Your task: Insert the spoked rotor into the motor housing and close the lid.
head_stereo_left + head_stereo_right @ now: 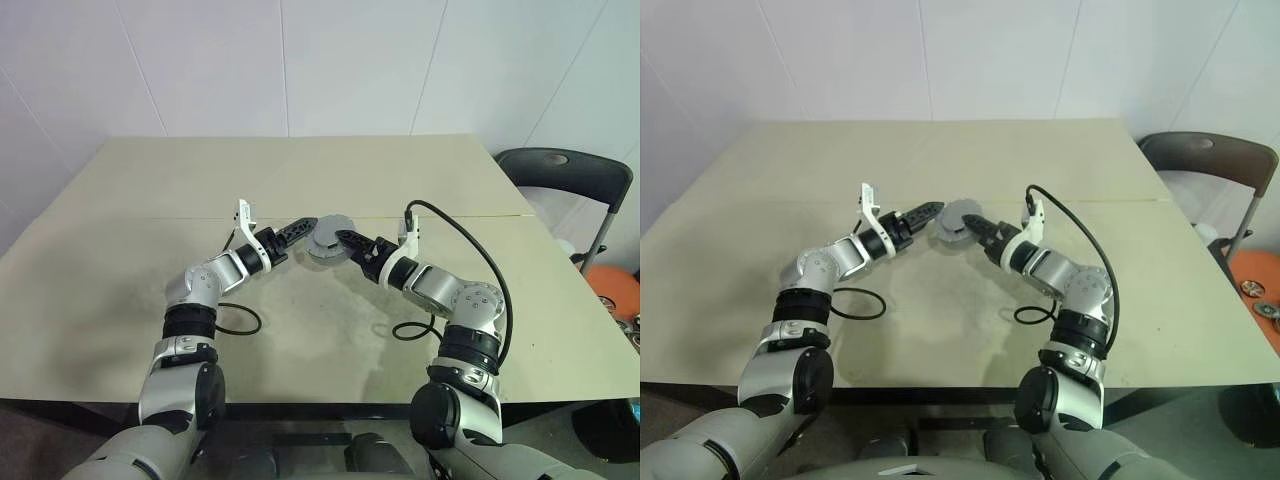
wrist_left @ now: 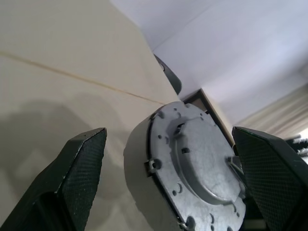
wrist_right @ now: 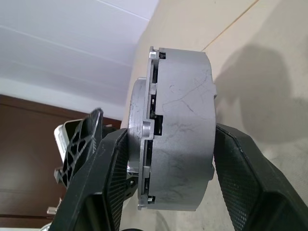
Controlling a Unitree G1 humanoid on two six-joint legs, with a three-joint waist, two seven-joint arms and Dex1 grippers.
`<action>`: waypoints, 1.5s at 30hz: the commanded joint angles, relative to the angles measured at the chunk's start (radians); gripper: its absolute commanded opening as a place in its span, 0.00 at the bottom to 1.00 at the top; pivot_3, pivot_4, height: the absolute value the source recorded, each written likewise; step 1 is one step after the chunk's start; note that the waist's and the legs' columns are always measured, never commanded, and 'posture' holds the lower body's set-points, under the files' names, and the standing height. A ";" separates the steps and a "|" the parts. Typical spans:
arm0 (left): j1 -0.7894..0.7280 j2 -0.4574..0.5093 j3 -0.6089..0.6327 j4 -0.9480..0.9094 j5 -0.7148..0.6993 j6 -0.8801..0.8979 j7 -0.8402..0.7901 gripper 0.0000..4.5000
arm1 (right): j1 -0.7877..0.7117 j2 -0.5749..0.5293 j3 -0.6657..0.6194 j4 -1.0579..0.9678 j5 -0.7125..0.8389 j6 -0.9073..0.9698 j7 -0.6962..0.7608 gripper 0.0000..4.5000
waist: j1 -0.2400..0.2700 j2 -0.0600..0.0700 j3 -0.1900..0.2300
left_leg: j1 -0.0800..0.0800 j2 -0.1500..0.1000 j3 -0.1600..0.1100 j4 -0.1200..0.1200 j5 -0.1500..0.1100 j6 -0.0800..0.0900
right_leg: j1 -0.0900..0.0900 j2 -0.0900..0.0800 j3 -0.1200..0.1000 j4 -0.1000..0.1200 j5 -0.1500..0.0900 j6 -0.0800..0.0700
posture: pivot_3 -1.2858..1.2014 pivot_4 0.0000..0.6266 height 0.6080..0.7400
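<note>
Right claw (image 3: 163,159) clamped on lidded motor housing (image 3: 180,130), left claw (image 2: 168,163) spread apart around its lid face (image 2: 202,163).

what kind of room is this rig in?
Probably a plain office or lab room, not a factory floor: a bare beige table against white panelled walls, with a dark folding chair beside it. Wood-brown door or panelling shows in the right wrist view.

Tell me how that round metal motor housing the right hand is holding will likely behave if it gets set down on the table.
The motor housing looks like solid cast metal, so probably rigid and heavy for its size. Its smooth curved wall sits between the right hand pads, so it may slip under a light grip. Set on its rim on the table it would likely roll; flat on a face, it should stay put.
</note>
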 commanded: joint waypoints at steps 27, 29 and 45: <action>-0.119 -0.109 0.198 0.129 -0.183 0.173 0.100 0.55 | -0.019 -0.013 0.077 0.015 0.147 -0.078 -0.015 0.51 | 0.002 0.000 0.000 | 0.000 0.000 0.000 -0.001 0.001 -0.002 | 0.000 0.000 0.000 0.000 0.000 0.000 | 0.52 0.00 1.00; -0.113 -0.112 0.200 0.130 -0.189 0.183 0.102 0.54 | -0.020 -0.016 0.083 0.017 0.154 -0.080 -0.013 0.51 | 0.002 0.000 0.000 | 0.000 0.000 0.000 0.000 0.001 -0.002 | 0.000 0.000 0.000 0.000 0.000 0.000 | 0.52 0.00 1.00; -0.114 -0.181 0.306 0.131 -0.302 0.162 0.161 0.54 | -0.029 -0.047 0.126 0.018 0.194 -0.123 0.013 0.88 | 0.003 0.000 0.000 | 0.000 0.000 0.000 0.000 0.001 -0.002 | 0.000 0.000 0.000 0.000 0.000 0.000 | 0.52 0.00 1.00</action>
